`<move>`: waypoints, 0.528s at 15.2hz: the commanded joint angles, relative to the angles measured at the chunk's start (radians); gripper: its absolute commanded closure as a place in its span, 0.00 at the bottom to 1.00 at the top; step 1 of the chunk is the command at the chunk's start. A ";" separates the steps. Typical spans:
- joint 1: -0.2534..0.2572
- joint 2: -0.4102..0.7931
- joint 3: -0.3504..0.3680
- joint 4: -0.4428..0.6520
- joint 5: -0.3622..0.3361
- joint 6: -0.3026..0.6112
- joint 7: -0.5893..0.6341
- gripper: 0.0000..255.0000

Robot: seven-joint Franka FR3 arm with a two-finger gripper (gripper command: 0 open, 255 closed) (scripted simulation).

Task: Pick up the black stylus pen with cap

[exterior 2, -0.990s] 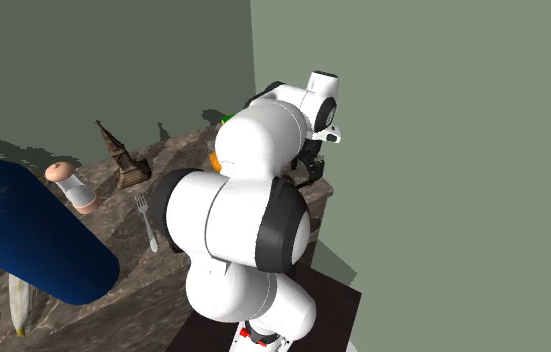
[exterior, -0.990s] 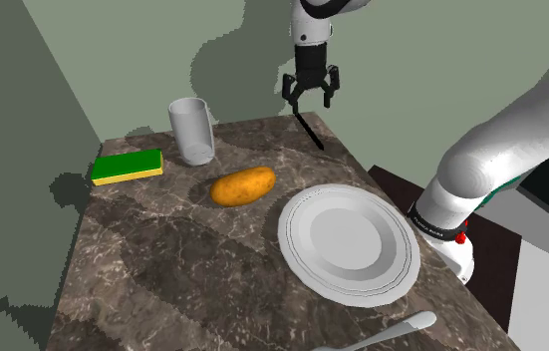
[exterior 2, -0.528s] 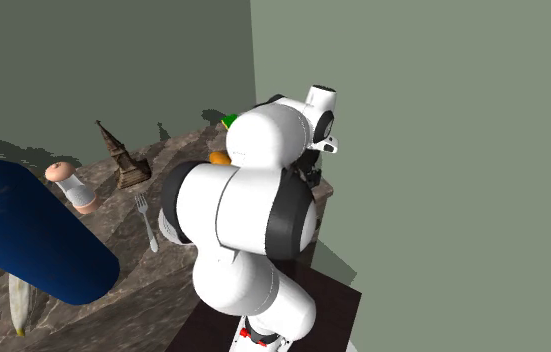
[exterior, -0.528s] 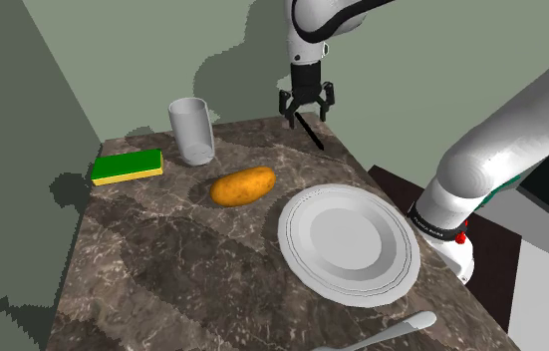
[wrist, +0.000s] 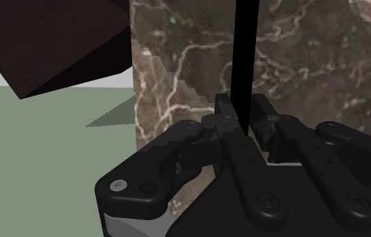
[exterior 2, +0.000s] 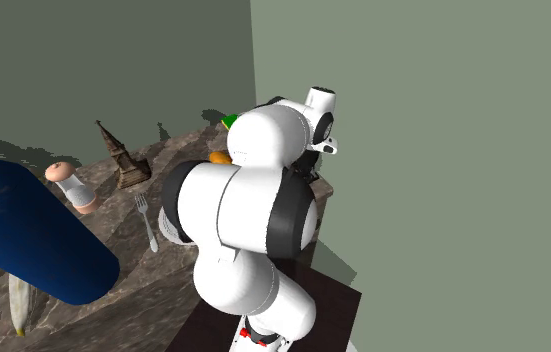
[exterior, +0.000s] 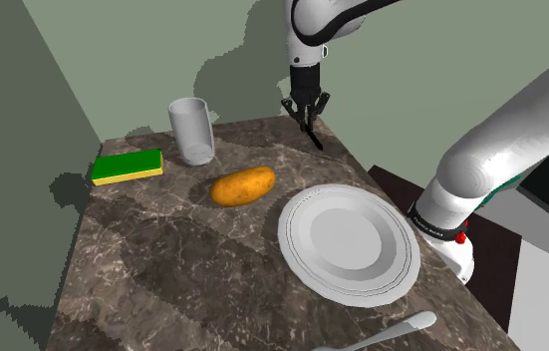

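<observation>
Stylus pen (wrist: 244, 54), clasped in black gripper (wrist: 244, 111)

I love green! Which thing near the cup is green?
The sponge beside the cup: green top, yellow bottom. The potato is orange, the plate white.

Table (exterior: 162, 269): dark brown marble with pale, branching veins, set against plain grey-green walls (exterior: 142, 50). On it lie a black pen (exterior: 314, 137), a sponge (exterior: 127, 166) green above and yellow below, a grey cup (exterior: 192, 131), an orange-brown potato (exterior: 243, 185) and a white plate (exterior: 349, 240) with grey shading. Arm (exterior: 501, 150): white with dark joints, gripper (exterior: 308, 118) all black; elsewhere a deep blue cylinder (exterior 2: 33, 240), a brown tower figure (exterior 2: 121, 158) and a silver-grey fork (exterior 2: 147, 225).
</observation>
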 commanded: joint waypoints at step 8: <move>-0.003 -0.015 -0.006 0.033 -0.002 -0.056 0.001 1.00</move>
